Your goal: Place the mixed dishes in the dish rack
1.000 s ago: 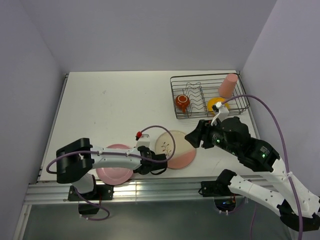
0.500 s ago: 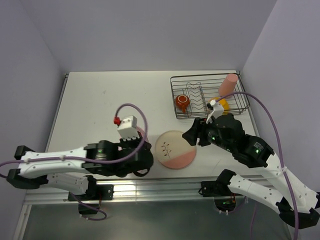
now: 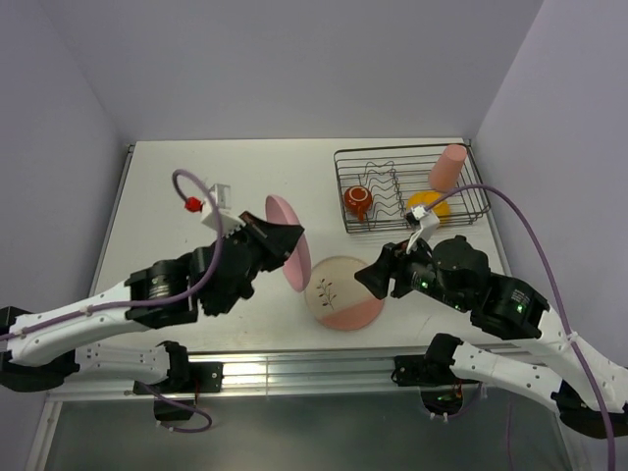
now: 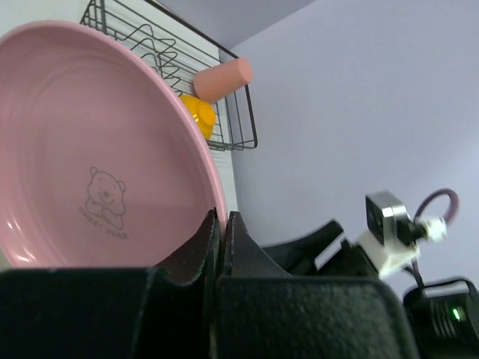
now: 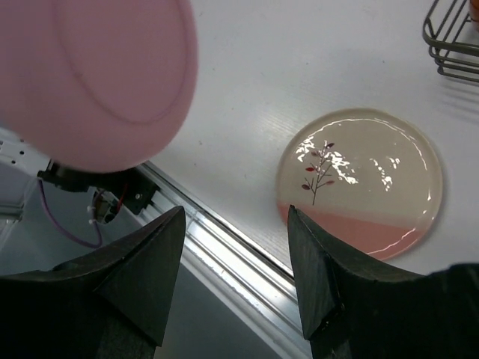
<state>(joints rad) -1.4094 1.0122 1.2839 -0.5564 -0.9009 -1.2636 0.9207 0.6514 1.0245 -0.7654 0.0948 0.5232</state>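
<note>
Left claw (image 4: 221, 218) clamped on pink plate (image 4: 105, 142) rim, plate tilted.

Two plates: a pink plate (image 3: 285, 242) up on edge above mid-table, a cream plate (image 3: 343, 292) flat by the near edge. One rack (image 3: 392, 150) at the far right corner. Inside it, three vessels, one of each kind: one yellow bowl (image 3: 429, 206), one pink tumbler (image 3: 447, 168), one red cup (image 3: 357, 202).

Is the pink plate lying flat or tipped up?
Tipped up on edge, off the table: the left gripper pinches the pink plate by its rim.
</note>
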